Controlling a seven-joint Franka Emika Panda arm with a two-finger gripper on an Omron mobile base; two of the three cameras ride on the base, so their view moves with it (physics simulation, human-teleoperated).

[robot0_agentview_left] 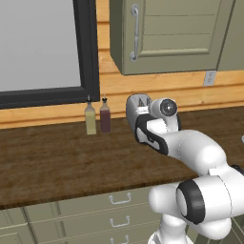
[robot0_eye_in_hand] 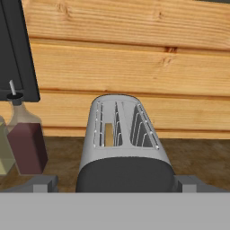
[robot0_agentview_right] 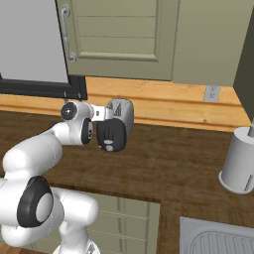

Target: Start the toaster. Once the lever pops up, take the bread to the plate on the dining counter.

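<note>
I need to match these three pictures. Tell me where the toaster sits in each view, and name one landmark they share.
Left base view: the toaster is at centre, mostly hidden behind the arm's wrist, right of the two bottles.
Right base view: at centre left, its black end panel facing the camera, just right of the wrist.
Hand view: at lower centre, slots upward, between the fingers.
Shared landmark: the wood-plank wall behind it.

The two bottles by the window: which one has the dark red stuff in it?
The dark red bottle is the one closer to the toaster. The other bottle, beside it, is pale yellow-green.
</note>
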